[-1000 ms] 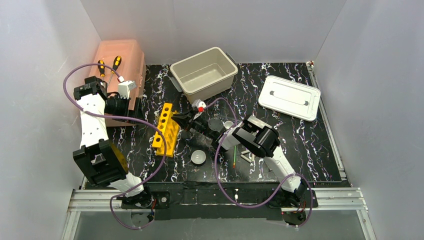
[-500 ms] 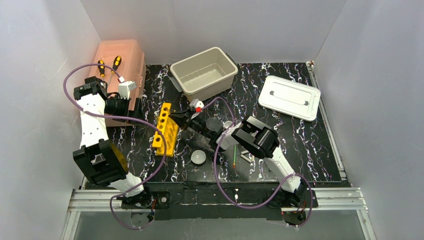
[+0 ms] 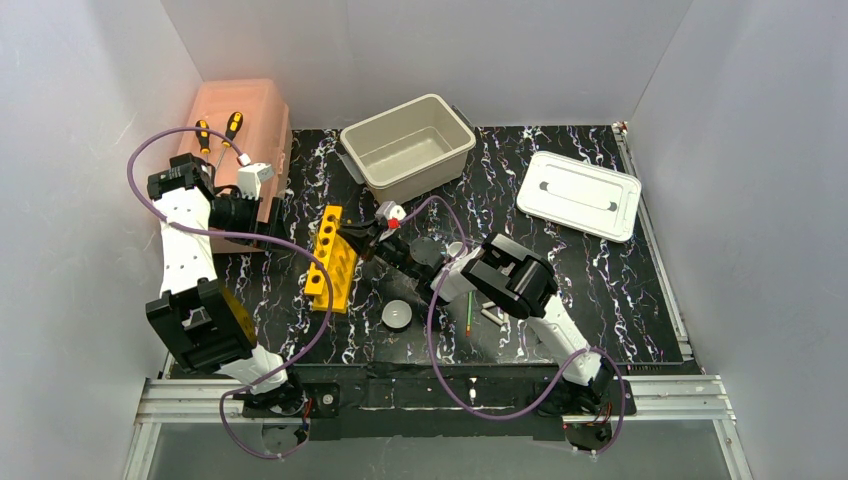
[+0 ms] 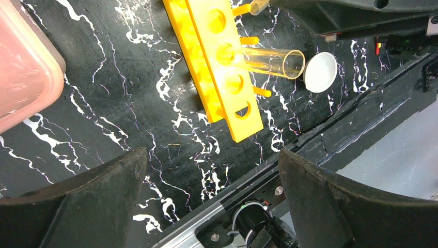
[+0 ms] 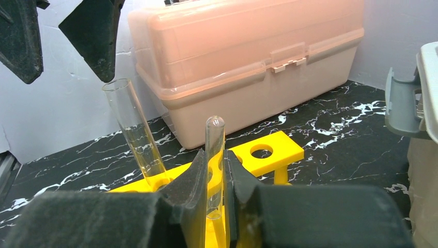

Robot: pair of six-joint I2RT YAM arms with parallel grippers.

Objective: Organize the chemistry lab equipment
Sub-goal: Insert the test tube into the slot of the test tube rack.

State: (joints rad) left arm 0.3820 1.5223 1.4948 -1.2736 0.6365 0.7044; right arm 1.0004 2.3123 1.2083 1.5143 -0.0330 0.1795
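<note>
Risk noted: if I lower the tube (image 5: 214,144) off-centre, its open rim strikes the rack (image 5: 268,150) top and the glass may slip or crack. My right fingers (image 5: 193,178) pinch that tube upside down over the rack. A seated tube (image 5: 135,129) leans at its 10 o'clock. My left fingers (image 4: 93,191) stand spread, empty, above the tabletop (image 4: 129,103).

Twin jointed robot arms, the left arm (image 3: 187,245) and right arm (image 3: 556,322), pair smooth white plastic link shells with boxy matte-black joint housings. A thin purple cable (image 3: 135,165) loops loosely along each toward its black base (image 3: 270,395). The left gripper (image 4: 210,155) carries broad, wedge-shaped black fingers (image 4: 77,206) with a coarse, grainy surface; the right gripper (image 5: 216,161) shows the same dark, rough-textured fingers (image 5: 199,181) up close.
</note>
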